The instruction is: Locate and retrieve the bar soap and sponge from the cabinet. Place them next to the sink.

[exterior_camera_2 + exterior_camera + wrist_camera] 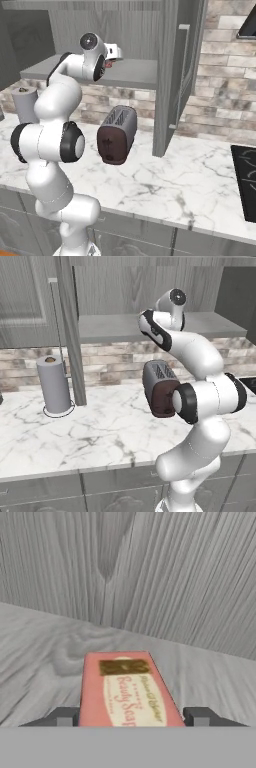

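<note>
bar soap [125, 687]: pinkish-red flat rectangular bar, cream oval label, gold band | place: flat on cabinet [150, 291] shelf [40, 647] | hand [131, 717]: fingers flank soap, grip cannot be told

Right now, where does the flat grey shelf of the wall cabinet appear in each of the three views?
Left base view: the shelf runs across the upper middle, partly behind the arm.
Right base view: upper left to centre, left of the open door.
Hand view: across the lower half, under the bar soap.
Shared landmark: the wood-grain back wall rising right behind the shelf.
</note>
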